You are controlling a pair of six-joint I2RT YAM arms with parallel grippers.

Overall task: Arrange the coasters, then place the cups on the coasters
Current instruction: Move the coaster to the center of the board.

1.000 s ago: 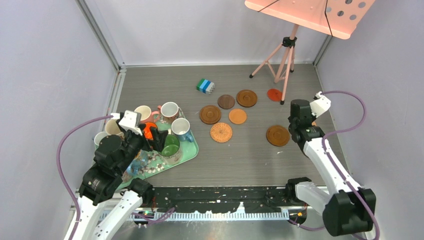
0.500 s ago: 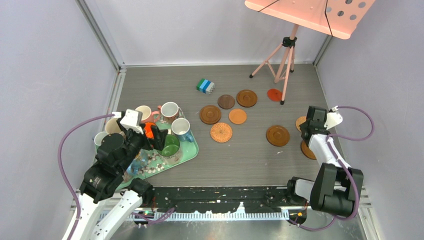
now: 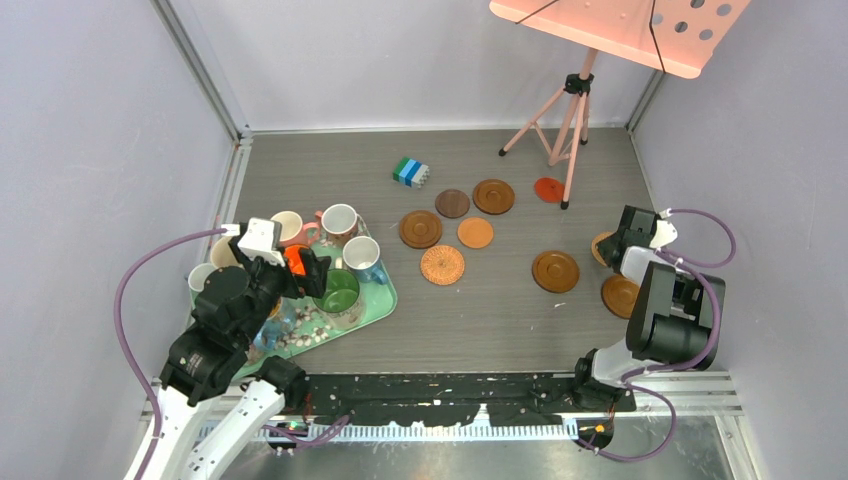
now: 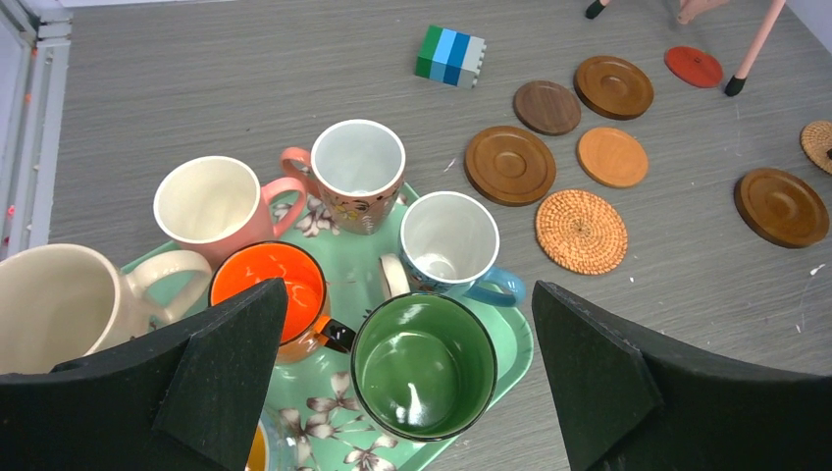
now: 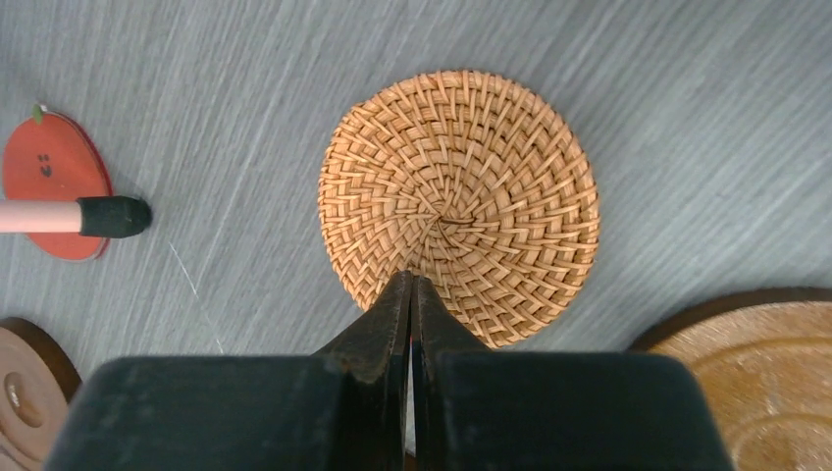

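Observation:
Several cups stand on the mint-green tray (image 3: 381, 299). My left gripper (image 4: 408, 294) hangs wide open above them, its fingers either side of the green-inside cup (image 4: 424, 365), with the orange-inside cup (image 4: 267, 285) and the white-and-blue cup (image 4: 449, 238) close by. Coasters lie scattered on the table: a wicker one (image 3: 442, 265), a tan one (image 3: 475, 233), dark brown ones (image 3: 420, 229) (image 3: 555, 271) and a red one (image 3: 547, 189). My right gripper (image 5: 410, 280) is shut with nothing between its jaws. Its tips are over the near edge of a second wicker coaster (image 5: 459, 186).
A blue-green toy block (image 3: 411, 172) lies behind the coasters. A pink music stand (image 3: 570, 110) has a rubber foot (image 5: 108, 216) beside the red coaster. Another brown coaster (image 3: 619, 296) lies near my right arm. Grey walls enclose the table.
My right arm has swung back toward the right wall and its gripper has shut; it now sits over the right-hand wicker coaster. The left arm has barely moved.

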